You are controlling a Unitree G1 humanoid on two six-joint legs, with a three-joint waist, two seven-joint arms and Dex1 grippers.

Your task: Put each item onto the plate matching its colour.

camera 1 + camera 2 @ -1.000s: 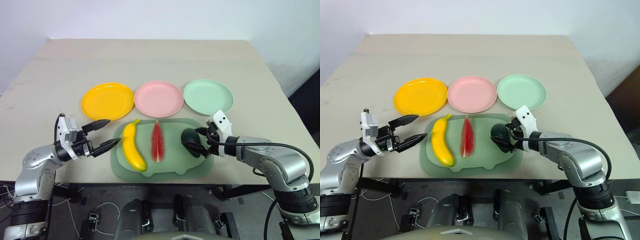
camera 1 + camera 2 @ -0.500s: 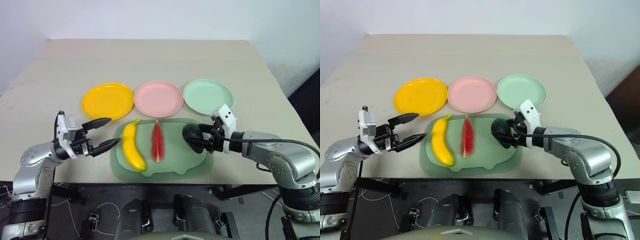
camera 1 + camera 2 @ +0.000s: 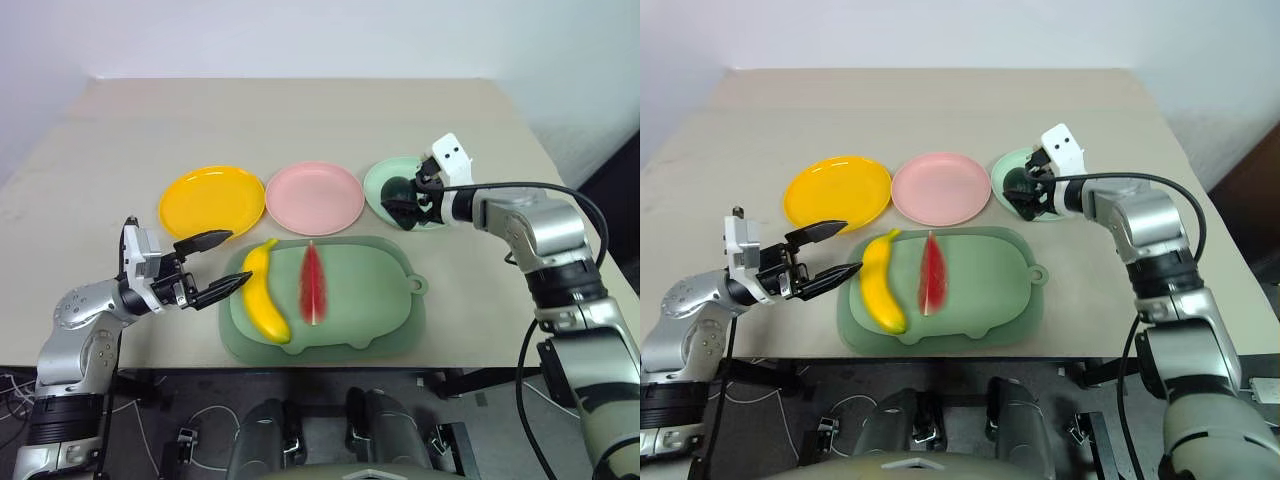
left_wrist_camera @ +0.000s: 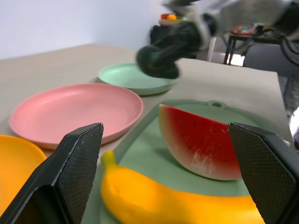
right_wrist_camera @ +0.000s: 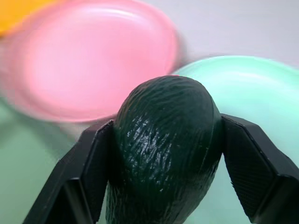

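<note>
From the head, the right gripper pinches the avocado over the mint plate, the left gripper spread beside the banana; its wrist shows watermelon on the board; next, lower and release.

banana left of watermelon (on board)

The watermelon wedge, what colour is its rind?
The watermelon wedge has a pale green rind, seen best in the left wrist view.
</note>
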